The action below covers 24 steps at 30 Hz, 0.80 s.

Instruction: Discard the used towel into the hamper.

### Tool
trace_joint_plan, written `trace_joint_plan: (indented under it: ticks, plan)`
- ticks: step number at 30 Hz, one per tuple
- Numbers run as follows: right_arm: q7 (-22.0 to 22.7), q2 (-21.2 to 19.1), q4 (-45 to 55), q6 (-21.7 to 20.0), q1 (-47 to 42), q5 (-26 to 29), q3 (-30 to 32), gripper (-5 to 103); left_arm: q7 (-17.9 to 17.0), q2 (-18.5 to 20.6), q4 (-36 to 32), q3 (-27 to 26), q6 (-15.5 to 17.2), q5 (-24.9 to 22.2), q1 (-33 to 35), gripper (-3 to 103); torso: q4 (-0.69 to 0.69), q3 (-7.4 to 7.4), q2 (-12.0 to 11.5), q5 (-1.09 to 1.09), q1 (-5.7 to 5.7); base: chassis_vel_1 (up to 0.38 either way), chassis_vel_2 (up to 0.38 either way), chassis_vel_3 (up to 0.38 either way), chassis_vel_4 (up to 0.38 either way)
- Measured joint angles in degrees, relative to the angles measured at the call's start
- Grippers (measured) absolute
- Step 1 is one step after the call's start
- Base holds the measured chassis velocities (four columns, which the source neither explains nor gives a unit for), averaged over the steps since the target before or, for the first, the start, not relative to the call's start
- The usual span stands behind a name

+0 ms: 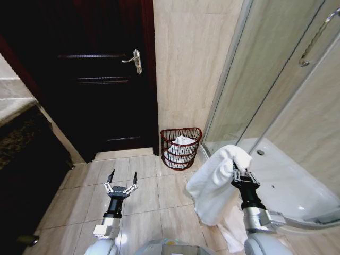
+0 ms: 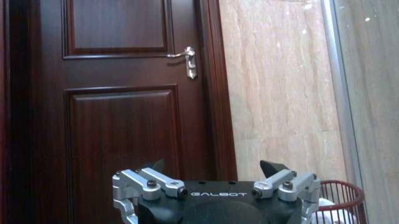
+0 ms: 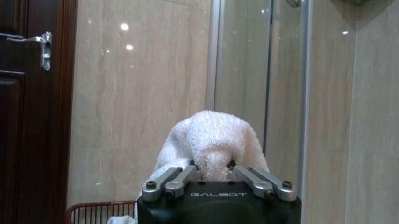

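Between the jaws of the right gripper (image 1: 240, 171), clamped on a fold, the white towel (image 1: 215, 186) hangs in carry. Ahead, well apart, stands the hamper (image 1: 180, 147), calling for a forward reach. The left gripper (image 1: 120, 185) idles, jaws wide.

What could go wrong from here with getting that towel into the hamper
The white towel hangs long below the right gripper, so it may drape over the hamper's rim instead of dropping in. The hamper already holds something white, so room is short and the towel may spill out. It is small and stands tight against the wall beside the shower glass; the arm could knock it. The left gripper hangs open, idle.
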Motion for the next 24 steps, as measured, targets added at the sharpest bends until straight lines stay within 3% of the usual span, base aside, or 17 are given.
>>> trace_joint_plan:
  ticks: [24]
  plan:
    - [0.8, -0.2, 0.7, -0.4, 0.8, -1.0, -1.6, 16, 0.2, 0.2, 0.3, -0.3, -0.1, -0.4, 0.0, 100, 0.0, 3.86, 6.1, -0.01, 2.23, 0.0, 0.0, 0.0, 0.0]
